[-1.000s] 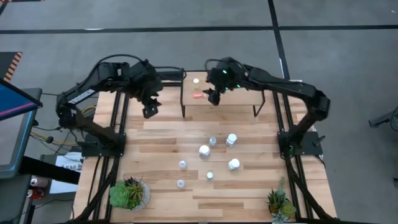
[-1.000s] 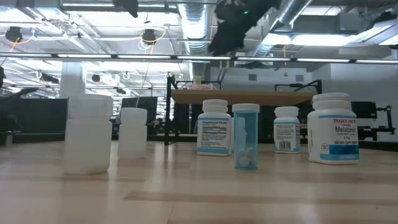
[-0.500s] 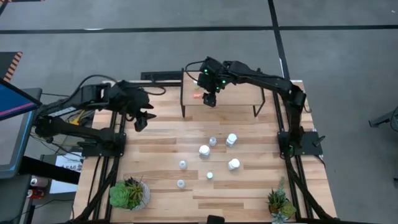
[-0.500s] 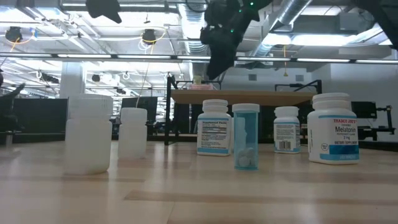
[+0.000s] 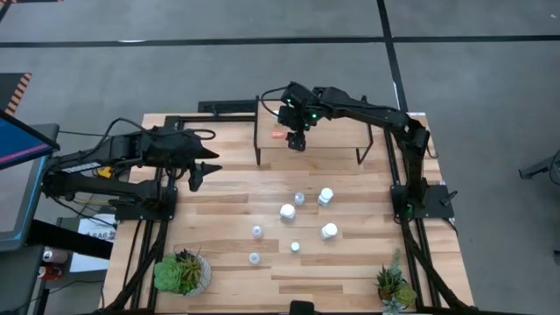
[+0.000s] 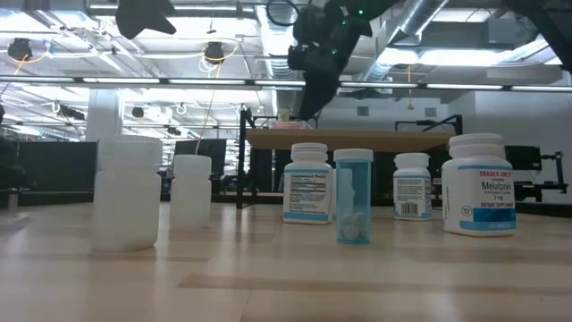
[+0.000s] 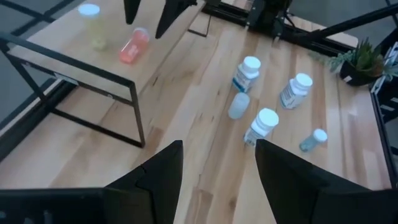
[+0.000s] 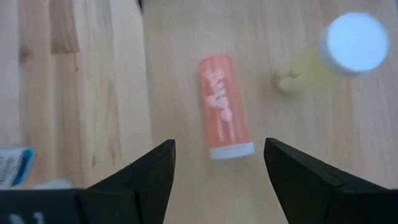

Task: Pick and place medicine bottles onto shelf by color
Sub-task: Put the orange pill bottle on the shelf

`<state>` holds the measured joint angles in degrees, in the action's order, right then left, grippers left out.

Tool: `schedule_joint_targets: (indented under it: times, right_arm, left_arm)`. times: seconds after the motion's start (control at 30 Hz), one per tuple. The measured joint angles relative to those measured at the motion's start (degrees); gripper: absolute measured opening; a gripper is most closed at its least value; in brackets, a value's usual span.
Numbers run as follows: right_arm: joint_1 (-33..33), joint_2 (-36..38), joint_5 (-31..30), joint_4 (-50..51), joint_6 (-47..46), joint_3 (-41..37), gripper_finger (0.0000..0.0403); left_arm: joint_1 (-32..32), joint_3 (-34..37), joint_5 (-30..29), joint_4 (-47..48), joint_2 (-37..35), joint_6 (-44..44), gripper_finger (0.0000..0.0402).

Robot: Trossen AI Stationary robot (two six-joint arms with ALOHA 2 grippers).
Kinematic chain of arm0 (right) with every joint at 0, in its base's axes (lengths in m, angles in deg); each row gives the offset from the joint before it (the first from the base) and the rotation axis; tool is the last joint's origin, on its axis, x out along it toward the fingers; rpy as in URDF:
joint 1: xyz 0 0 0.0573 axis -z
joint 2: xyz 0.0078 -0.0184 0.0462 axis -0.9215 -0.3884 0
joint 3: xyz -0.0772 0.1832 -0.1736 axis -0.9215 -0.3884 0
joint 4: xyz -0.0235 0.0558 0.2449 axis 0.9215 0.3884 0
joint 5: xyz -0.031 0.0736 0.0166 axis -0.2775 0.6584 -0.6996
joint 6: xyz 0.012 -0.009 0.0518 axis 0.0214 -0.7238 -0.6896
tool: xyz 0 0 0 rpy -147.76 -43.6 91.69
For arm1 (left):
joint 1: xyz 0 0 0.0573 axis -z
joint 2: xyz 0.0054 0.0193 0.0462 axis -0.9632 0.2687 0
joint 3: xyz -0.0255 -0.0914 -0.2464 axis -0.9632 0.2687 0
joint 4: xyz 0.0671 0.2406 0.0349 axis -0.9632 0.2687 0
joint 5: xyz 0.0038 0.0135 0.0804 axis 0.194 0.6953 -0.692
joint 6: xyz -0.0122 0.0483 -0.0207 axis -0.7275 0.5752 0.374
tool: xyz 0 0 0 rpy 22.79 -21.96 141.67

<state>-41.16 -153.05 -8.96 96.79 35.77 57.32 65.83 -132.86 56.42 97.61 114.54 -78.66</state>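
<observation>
Overhead, the right gripper [image 5: 297,141] hangs over the shelf [image 5: 337,138] at upper centre of the frame, just beside an orange bottle [image 5: 277,135] lying there. The left gripper [image 5: 203,168] waits at mid-left above the surface [image 5: 236,271], well apart from the bottles. Seven white-capped medicine bottles [image 5: 288,211] stand scattered at centre, still to be sorted.

At surface level, the shelf [image 6: 357,139] shows behind the standing bottles, and the right arm hangs above its left end.

From the left wrist, its jaws are spread and empty; the orange bottle [image 7: 134,45] lies on its side near a pale yellow bottle [image 7: 91,25] on the shelf, upper left of the frame.

From the right wrist, its jaws are spread wide with nothing between them, and the orange bottle [image 8: 224,115] lies flat at centre, the pale yellow bottle [image 8: 339,53] at upper right. Lying down, the orange bottle looks free to roll; a brush from the approaching fingers could push it off the shelf edge or into its neighbour.
</observation>
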Motion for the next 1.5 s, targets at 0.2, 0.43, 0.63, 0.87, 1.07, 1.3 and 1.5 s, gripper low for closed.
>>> schedule_joint_targets:
  times: [0.2, 0.43, 0.63, 0.87, 1.07, 1.3, 1.5]
  right_arm:
    - [0.71, 0.02, 0.02, -0.6, 0.16, -0.71, 0.027]
    - [0.91, 0.02, 1.47, -1.51, 1.53, -0.71, 0.027]
    - [1.24, -2.05, 2.69, -0.84, 1.69, -0.85, 0.027]
    - [1.17, -2.78, 2.67, -2.7, 2.01, -0.73, 0.027]
    - [1.5, -2.78, 2.68, -0.98, 1.97, -0.73, 0.0258]
    - [1.48, -2.75, 2.63, -0.68, 1.84, -0.73, 0.0179]
    - [1.35, -2.67, 2.64, -0.61, 1.11, -0.68, 0.0111]
  left_arm:
    - [0.0, -0.02, -0.02, -0.1, 0.29, 0.85, 0.0187]
    - [0.0, -0.02, -0.04, -0.15, 0.22, 0.96, 0.0187]
    - [0.0, -0.02, -0.05, -0.12, 0.25, 0.96, 0.0187]
    - [0.0, -0.04, -0.07, -0.12, 0.25, 0.94, 0.0187]
    - [0.0, -0.04, -0.98, -0.12, 0.25, 0.98, 0.0187]
    - [0.0, -0.06, -1.1, -0.12, 0.25, 0.98, 0.0187]
    - [0.0, -0.06, -1.1, -0.1, 0.25, 0.96, 0.0187]
